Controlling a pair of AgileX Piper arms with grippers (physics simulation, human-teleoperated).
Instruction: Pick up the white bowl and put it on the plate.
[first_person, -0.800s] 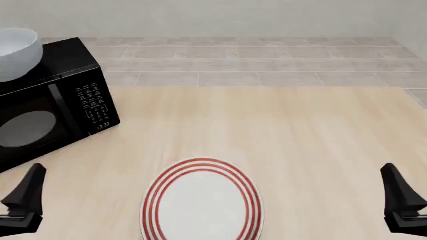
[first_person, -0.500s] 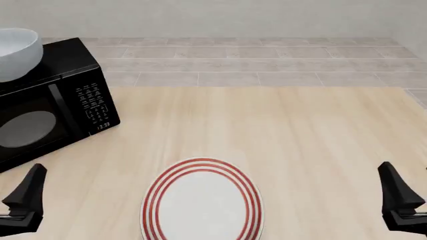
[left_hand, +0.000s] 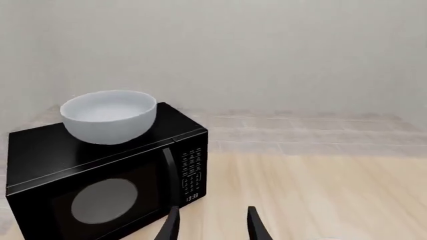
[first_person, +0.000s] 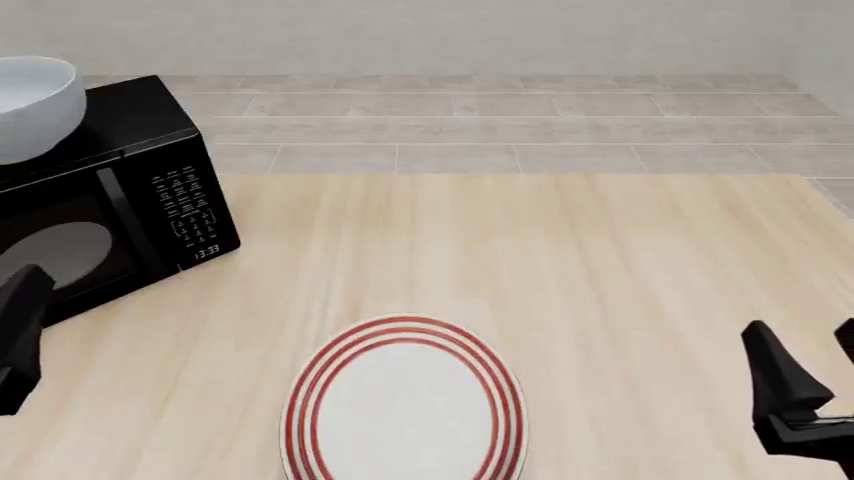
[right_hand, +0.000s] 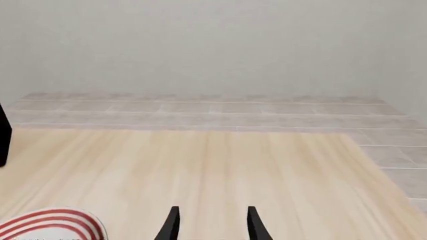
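The white bowl stands upright on top of the black microwave at the far left; it also shows in the left wrist view. The plate, flat with red rings, lies on the table at the near middle, and its edge shows in the right wrist view. My left gripper is open and empty at the left edge, in front of the microwave and below the bowl; its fingers stand apart. My right gripper is open and empty at the near right, well right of the plate; it also shows in its own wrist view.
The black microwave with its door shut takes up the far left of the wooden table; it also shows in the left wrist view. The table's far edge meets a tiled floor.
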